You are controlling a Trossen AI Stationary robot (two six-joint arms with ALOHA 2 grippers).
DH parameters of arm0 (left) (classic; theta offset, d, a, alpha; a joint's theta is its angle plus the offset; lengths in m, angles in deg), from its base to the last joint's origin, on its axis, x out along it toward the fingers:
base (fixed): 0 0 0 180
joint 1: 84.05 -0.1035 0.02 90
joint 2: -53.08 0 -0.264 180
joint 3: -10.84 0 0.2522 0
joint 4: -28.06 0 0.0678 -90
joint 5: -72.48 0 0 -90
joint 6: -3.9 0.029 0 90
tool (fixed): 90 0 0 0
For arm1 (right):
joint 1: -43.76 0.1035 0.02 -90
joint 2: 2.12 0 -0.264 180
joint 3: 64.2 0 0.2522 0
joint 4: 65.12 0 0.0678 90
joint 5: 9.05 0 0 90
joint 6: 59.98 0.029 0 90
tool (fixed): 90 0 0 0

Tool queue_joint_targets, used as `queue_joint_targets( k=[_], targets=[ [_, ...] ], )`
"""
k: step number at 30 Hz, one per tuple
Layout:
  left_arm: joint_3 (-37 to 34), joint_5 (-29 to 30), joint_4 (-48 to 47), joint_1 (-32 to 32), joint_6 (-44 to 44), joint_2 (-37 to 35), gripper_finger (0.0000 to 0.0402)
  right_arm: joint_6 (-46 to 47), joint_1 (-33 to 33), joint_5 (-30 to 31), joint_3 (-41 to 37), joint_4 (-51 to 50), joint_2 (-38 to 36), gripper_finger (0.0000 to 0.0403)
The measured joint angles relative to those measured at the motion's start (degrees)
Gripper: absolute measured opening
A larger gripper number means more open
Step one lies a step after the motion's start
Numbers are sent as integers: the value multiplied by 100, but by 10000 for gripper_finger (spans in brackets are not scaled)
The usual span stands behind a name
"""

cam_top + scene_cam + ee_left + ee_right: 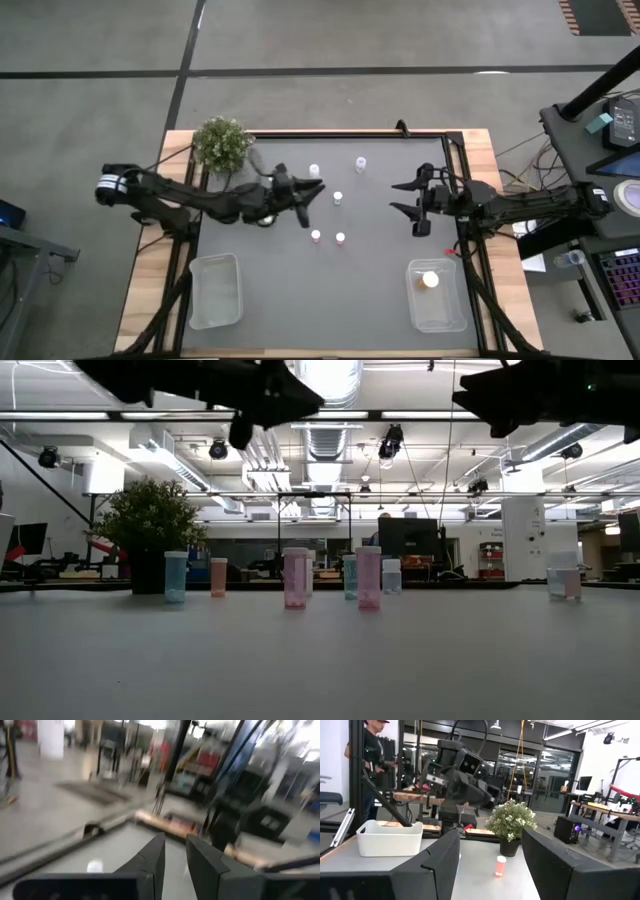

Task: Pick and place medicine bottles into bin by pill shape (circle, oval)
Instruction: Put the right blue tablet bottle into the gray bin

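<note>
We see the medicine bottles (338, 198) standing upright in a loose cluster on the grey table (330, 290), around the middle of it. From above we count five white caps: one far bottle (314, 171) near the left arm's tip, one farther right (360, 163), one in the middle, and a near pair (316, 236) side by side with a small gap. In the low view the bottles form a row of pale blue, peach and pink bodies, the pink bottle (369, 577) nearest the camera beside another pink one (295, 578).

A bottle with an orange glow (431, 279) lies in the right bin (436, 312), at the near right of the table. The left bin (215, 291) sits at the near left; it is empty.

The left gripper (310, 200) hangs above the table at the left edge of the cluster, touching no bottle. Its fingers (152, 862) stand close together with a narrow gap, grasping nothing; its wrist view is blurred.

The right gripper (408, 197) hovers to the right of the cluster, well apart from the bottles, its fingers (435, 865) spread wide and released.

A green potted plant (222, 142) stands at the far left corner. In the right wrist view a person (372, 760) stands beyond the table.
</note>
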Motion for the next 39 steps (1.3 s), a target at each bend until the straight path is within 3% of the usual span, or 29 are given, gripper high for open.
queue_joint_targets(
  k=[7,11,18,34,39],
  targets=[
    [1493,-19,-3118,-123,-464,596,60,-6,2,-503,114,-147,-41,201],
    [2143,-125,-4131,-159,-422,960,60,-116,2,-606,168,-292,-209,201],
    [2627,-828,-4223,-234,-11,1448,60,-229,2,-606,-10,-419,-731,201],
    [2740,-841,-4219,-395,297,1693,61,-485,2,-909,-20,-1732,-2278,201],
    [2740,-838,-4209,-427,350,1743,82,-458,2,-911,-18,-1989,-2679,201]
  ],
)
